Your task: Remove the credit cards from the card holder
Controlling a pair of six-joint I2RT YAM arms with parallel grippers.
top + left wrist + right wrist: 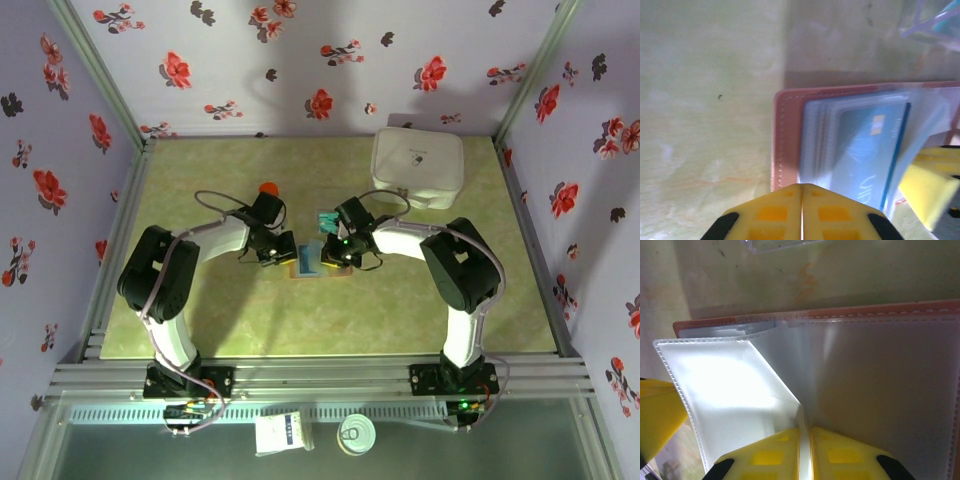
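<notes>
My left gripper (pixel 802 192), jaws together, faces a blue card (pixel 865 150) in the wallet (pixel 781 135); my right gripper (pixel 805 432) clamps a clear sleeve (pixel 730 385), blurred by glare.

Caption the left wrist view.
Shut left hand at the open card holder, blue credit card inside its sleeve.

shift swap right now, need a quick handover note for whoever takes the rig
Left gripper: shut, at the left edge of the wallet; I cannot tell whether it pinches that edge.
Right gripper: shut on a clear sleeve of the wallet, which is folded up from the rest.
Things: the wallet lies open on the table between the two grippers, with a blue card in a sleeve inside. The clear tray is just behind the wallet, its contents too blurred to name.
Done: wallet open, one sleeve gripped.
Left: pull out the blue card, then check the other sleeves.
</notes>
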